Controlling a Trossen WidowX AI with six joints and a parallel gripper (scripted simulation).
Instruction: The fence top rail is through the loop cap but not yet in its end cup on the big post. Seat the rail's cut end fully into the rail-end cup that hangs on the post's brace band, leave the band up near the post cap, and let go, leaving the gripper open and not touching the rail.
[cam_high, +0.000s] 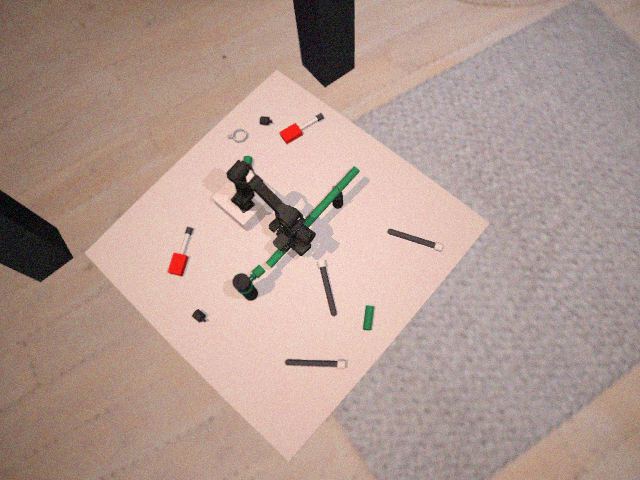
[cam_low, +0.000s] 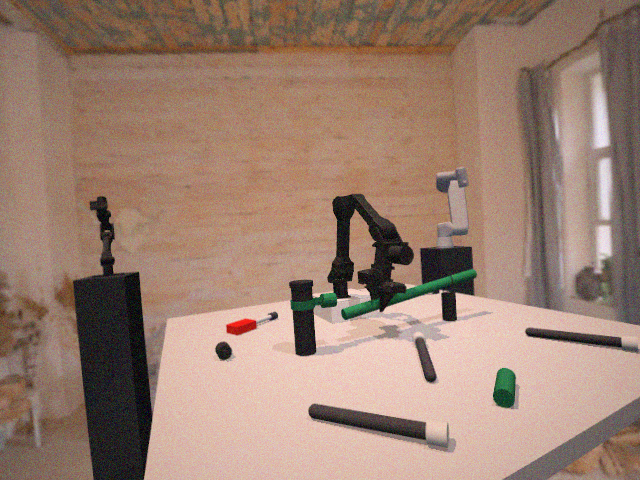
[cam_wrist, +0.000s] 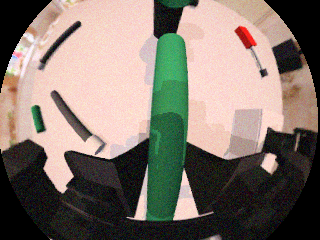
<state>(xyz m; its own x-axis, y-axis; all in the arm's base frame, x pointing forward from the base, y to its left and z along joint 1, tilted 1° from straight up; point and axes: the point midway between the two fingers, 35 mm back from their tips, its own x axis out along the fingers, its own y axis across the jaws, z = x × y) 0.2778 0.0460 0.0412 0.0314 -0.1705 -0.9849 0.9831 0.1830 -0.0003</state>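
The claw (cam_high: 290, 242) (cam_low: 383, 304) (cam_wrist: 164, 142) is closed on the green rail (cam_high: 330, 203) (cam_low: 423, 290) (cam_wrist: 170, 75), its 2 fingers pressing the sides partway along the length. The rail's long axis runs crosswise between the fingers, out both sides of the claw: 1 way to the cut end, the other to the small post (cam_high: 337, 200) (cam_low: 449, 305), where it passes over the top.

The coming move turns on the cut end's line to the rail-end cup (cam_high: 257, 272) (cam_low: 328, 300). That end points toward the cup and stands near it, with a gap between the 2. In the exterior view the rail slopes down toward the cut end, which sits lower than the cup, so I judge it needs a lift and levelling, then a push along its own axis. Pushed while low, it could catch the rim or knock the band.

The cup holds no rail. It hangs from the green brace band (cam_low: 301, 305), which circles the big post (cam_high: 248, 290) (cam_low: 305, 330) (cam_wrist: 166, 20) just below the post cap (cam_high: 241, 281) (cam_low: 301, 283). The bench (cam_high: 289, 413) (cam_low: 248, 439) (cam_wrist: 120, 75) carries them all.
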